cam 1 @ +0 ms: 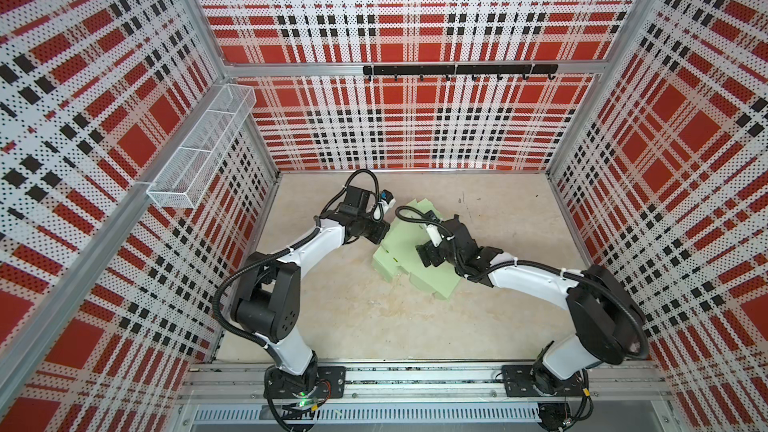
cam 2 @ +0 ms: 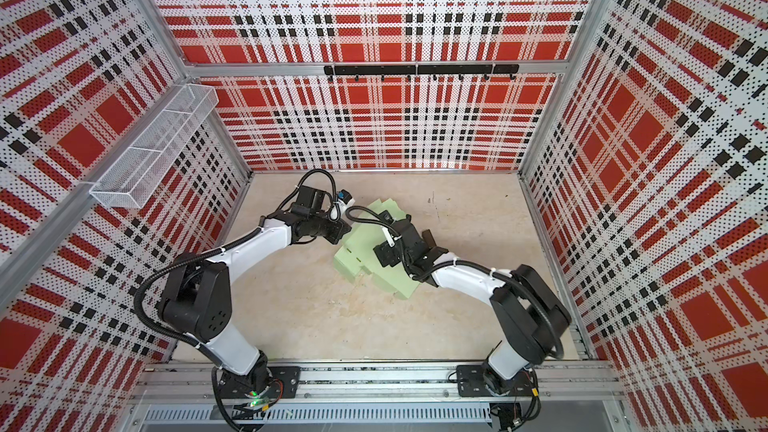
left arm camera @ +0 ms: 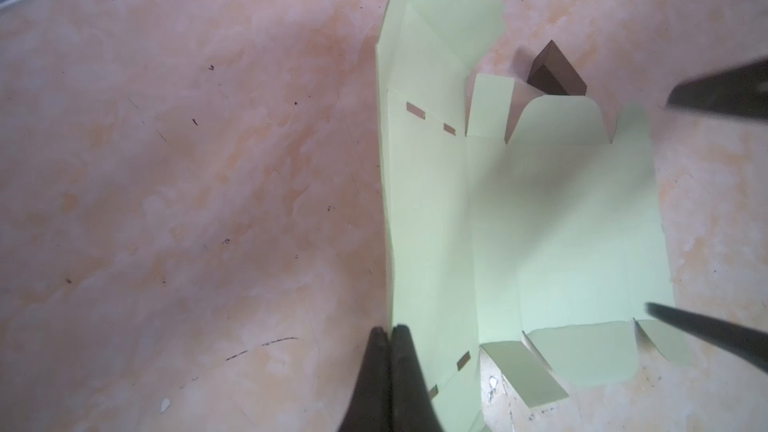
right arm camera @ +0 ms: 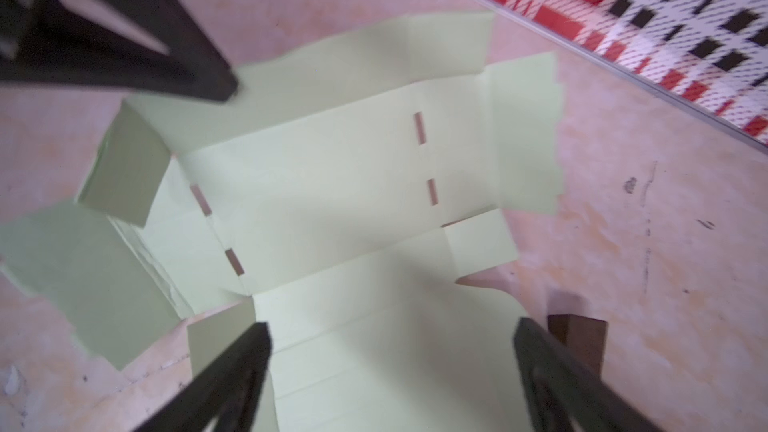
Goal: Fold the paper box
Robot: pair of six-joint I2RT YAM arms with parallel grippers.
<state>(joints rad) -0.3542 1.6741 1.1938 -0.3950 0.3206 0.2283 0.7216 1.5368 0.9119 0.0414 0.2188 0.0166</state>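
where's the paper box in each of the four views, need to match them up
In a top view: the paper box lies mid-table, between the two arms.
In a top view: same place.
Left wrist: it fills the picture's right half.
Right wrist: it fills the centre.
Shared landmark: the left end effector, shut on the box's edge.

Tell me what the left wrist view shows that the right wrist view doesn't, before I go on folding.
Left wrist only: the left pincer shut on the raised edge of the paper box, seen right at its tips. Right wrist only: a broad stretch of plaid wall, and that pincer's frame from outside. Both: the unfolded mint-green blank with its slots, the dark brown wedge scrap beside it, and the right pincer, jaws wide open over the blank.
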